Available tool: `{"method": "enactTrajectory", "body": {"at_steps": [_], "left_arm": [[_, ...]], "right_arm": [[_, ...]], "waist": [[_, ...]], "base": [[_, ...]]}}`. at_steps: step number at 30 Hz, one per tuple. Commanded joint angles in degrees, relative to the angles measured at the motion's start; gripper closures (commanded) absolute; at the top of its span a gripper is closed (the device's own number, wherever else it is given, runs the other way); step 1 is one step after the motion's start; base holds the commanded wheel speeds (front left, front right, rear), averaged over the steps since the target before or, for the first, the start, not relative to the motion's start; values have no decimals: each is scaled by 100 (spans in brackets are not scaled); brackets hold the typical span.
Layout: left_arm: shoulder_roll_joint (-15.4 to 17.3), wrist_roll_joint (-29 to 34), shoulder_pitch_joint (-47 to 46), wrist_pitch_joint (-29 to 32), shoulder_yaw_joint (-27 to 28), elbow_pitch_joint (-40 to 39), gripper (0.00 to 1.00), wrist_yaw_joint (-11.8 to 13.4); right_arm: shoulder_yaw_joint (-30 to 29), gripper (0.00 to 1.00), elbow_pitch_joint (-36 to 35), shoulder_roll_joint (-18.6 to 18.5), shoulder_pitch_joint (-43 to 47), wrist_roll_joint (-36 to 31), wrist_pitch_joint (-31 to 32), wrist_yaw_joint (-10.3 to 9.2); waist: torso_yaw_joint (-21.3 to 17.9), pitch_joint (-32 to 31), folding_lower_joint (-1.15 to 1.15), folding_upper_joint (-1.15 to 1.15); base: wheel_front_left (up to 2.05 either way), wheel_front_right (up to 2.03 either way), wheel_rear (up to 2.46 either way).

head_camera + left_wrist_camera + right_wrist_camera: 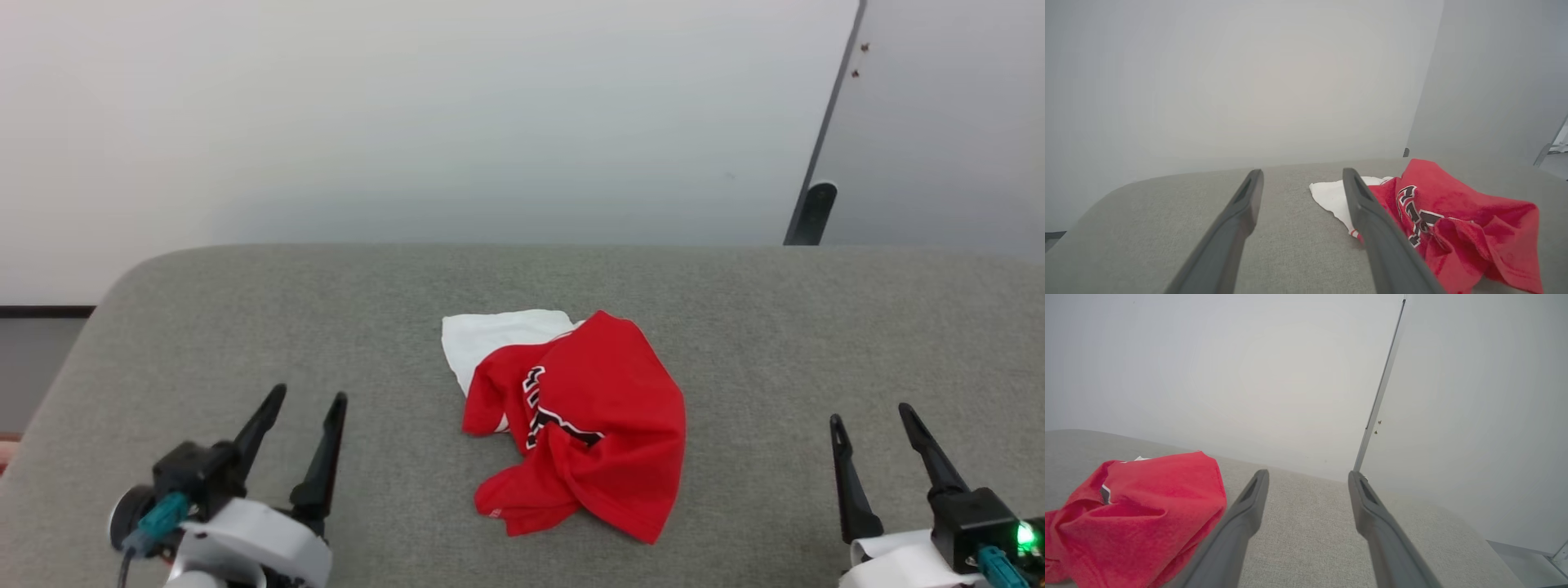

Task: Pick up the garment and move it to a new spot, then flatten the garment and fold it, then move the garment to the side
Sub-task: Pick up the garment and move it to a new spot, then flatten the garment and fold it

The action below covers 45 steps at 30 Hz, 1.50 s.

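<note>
The garment (588, 425) lies crumpled in the middle of the grey cushioned surface (245, 327), bright red with a white part at its far left and black-and-white lettering on top. In the left wrist view the garment (1461, 224) sits to the right of the fingers; in the right wrist view the garment (1135, 514) sits to the left. My left gripper (309, 394) is moving, open, above the surface at the lower left, apart from the cloth. At the lower right my right gripper (870, 411) is open too, with nothing between its fingers.
A pale wall stands behind the surface. A dark post (812, 214) rises beyond the far edge at the right, beside a grey panel (947, 122). The surface's rounded left corner (122, 286) drops off toward the floor.
</note>
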Motion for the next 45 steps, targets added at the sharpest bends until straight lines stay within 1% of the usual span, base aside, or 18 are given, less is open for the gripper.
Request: {"method": "enactTrajectory", "body": {"at_steps": [1,6,12,15,22,25,30,33,37,38,40,45], "left_arm": [[-38,-6,63,-31,39,8,0,11],[-179,-62,263,-90,445,58,0,-33],[-330,191,460,-84,886,-65,0,-86],[-407,330,529,-85,1014,-82,0,-113],[-532,435,544,-86,1196,-89,0,-151],[-537,431,519,-86,1336,-55,0,-159],[-447,398,415,-86,1664,7,0,-162],[-385,317,420,-86,1894,111,0,-88],[-383,240,423,-73,1938,212,0,-96],[-395,215,425,-47,1918,227,0,-99],[-448,174,420,43,1831,261,0,-110],[-610,144,372,222,1549,253,0,-126]], "right_arm": [[-42,0,-19,11,129,-26,-5,-2],[-204,0,-181,12,253,-118,-5,-2],[-313,0,-300,11,358,-147,-5,-2],[-323,0,-328,11,387,-165,-5,-2],[-318,0,-342,12,418,-145,-5,-2],[-184,0,-322,15,405,-173,-5,-2],[48,0,-252,14,386,-129,-5,-2],[221,0,-148,12,401,-81,-5,-2],[371,0,102,6,373,-43,22,-2],[407,0,168,-15,309,-23,109,-2],[513,0,291,-72,173,74,487,-2],[783,0,394,-296,-124,399,1916,-2]], "waist": [[53,-40,0,0],[154,-63,0,0],[200,-56,0,0],[183,-43,0,0],[162,-21,0,0],[206,-7,0,0],[525,-20,0,0],[778,-49,0,0],[1148,-86,0,0],[1230,-94,0,0],[1406,-107,0,0],[1812,-95,0,0]], "base": [[0,0,0],[0,0,0],[0,0,0],[0,0,0],[0,0,0],[0,0,0],[0,0,0],[0,0,0],[0,0,0],[0,0,0],[0,0,0],[0,0,0]]}}
